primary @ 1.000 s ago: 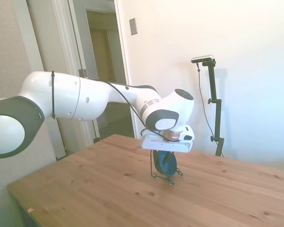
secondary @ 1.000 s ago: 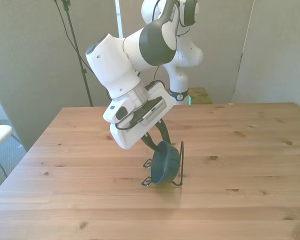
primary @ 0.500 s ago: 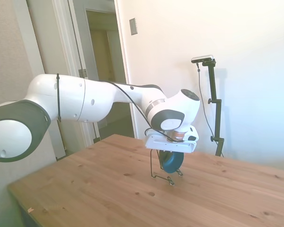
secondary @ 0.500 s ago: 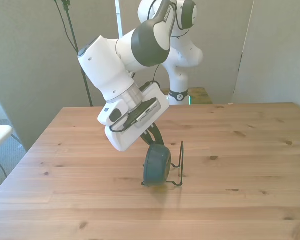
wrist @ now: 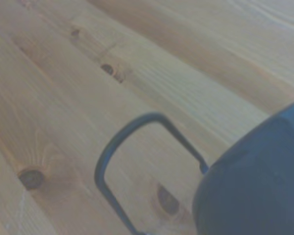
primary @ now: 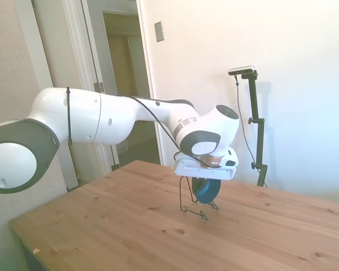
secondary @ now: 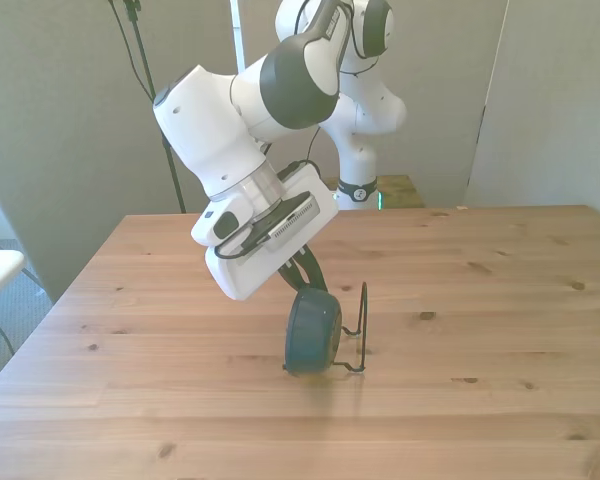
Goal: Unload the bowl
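Note:
The bowl [secondary: 313,335], small and dark teal-blue, stands on edge and shows its rim side-on in the front view. My gripper [secondary: 307,289] comes down from above and is shut on the bowl's upper rim. A thin black wire stand [secondary: 362,322] rises right beside the bowl, on the front view's right. In the side view the bowl [primary: 207,190] hangs under the white hand, with the gripper [primary: 205,180] at its top and the wire stand [primary: 185,197] just to its left. The wrist view shows the bowl [wrist: 257,188] close up next to a loop of the stand [wrist: 118,145]. Whether the bowl touches the stand's base is not visible.
The wooden table [secondary: 500,300] stretches wide on all sides of the stand. An open doorway [primary: 124,73] lies behind the arm in the side view.
The bowl has turned from showing its hollow to standing edge-on, and it has shifted away from the stand's upright loop. The hand rose slightly with it.

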{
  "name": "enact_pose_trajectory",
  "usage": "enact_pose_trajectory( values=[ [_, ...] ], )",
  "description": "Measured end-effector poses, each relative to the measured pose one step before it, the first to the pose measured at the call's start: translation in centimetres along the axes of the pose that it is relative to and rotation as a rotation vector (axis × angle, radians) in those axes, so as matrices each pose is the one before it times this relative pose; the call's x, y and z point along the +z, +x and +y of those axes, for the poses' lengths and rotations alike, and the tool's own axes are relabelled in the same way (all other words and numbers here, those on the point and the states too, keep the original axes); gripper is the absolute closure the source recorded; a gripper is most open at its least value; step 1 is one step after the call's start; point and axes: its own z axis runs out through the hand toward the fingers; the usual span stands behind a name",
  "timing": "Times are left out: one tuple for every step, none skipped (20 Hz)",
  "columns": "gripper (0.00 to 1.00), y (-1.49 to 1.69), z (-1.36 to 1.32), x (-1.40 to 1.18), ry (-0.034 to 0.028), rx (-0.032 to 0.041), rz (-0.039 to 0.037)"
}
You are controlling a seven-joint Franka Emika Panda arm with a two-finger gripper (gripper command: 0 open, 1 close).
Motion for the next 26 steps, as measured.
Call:
enact_pose_trajectory(
  values=[
    [1.0,0.236,-0.975,-0.289,-0.00392,-0.00634,0.01453],
    [1.0,0.195,-1.003,-0.237,-0.00432,-0.00141,0.01445],
    [1.0,0.113,-0.983,-0.111,-0.00426,0.00088,0.01289],
    [1.0,0.042,-0.988,-0.037,-0.00384,0.00156,0.01151],
    [1.0,-0.091,-0.881,-0.073,-0.00295,0.0046,0.00901],
    [1.0,-0.161,-0.745,-0.164,-0.00573,0.00664,0.01483],
    [1.0,-0.316,-0.526,-0.359,-0.00684,0.00546,0.01753],
    [1.0,-0.517,-0.379,-0.427,-0.00507,0.00436,0.0127],
    [1.0,-0.736,-0.43,-0.489,-0.00239,0.00332,0.00679],
    [1.0,-0.884,-0.641,-0.579,-0.00045,-0.00046,0.00395],
    [1.0,-0.96,-0.797,-0.581,0.00062,-0.00303,0.00284],
    [1.0,-1.042,-0.917,-0.536,0.00083,-0.0044,0.00283],
    [1.0,-1.096,-1.001,-0.46,0.00034,-0.006,0.00434],
    [1.0,-1.127,-0.969,-0.409,-0.00067,-0.00494,0.00405],
    [1.0,-1.201,-0.899,-0.32,-0.00265,-0.0047,0.0032],
    [1.0,-1.28,-0.743,-0.193,-0.00595,-0.00213,0.00162],
    [1.0,-1.3,-0.609,-0.067,-0.00978,-0.00164,0.0014],
    [1.0,-1.326,-0.435,0.005,-0.01269,0.0032,0.00217],
    [1.0,-1.366,-0.302,0.1,-0.01854,0.00357,0.004],
    [1.0,-1.328,-0.196,0.155,-0.02128,0.0079,0.00839],
    [1.0,-1.395,-0.123,0.252,-0.02138,0.01058,0.00545],
    [1.0,-1.372,-0.082,0.311,-0.01892,0.01285,0.00277],
    [1.0,-1.277,-0.008,0.333,-0.02077,0.01243,0.00169],
    [1.0,-1.17,0.065,0.393,-0.02115,0.01516,0.00109],
    [1.0,-1.072,0.169,0.462,-0.02098,0.01666,-0.00286],
    [1.0,-0.909,0.205,0.478,-0.02197,0.01844,-0.00436]
  ],
)
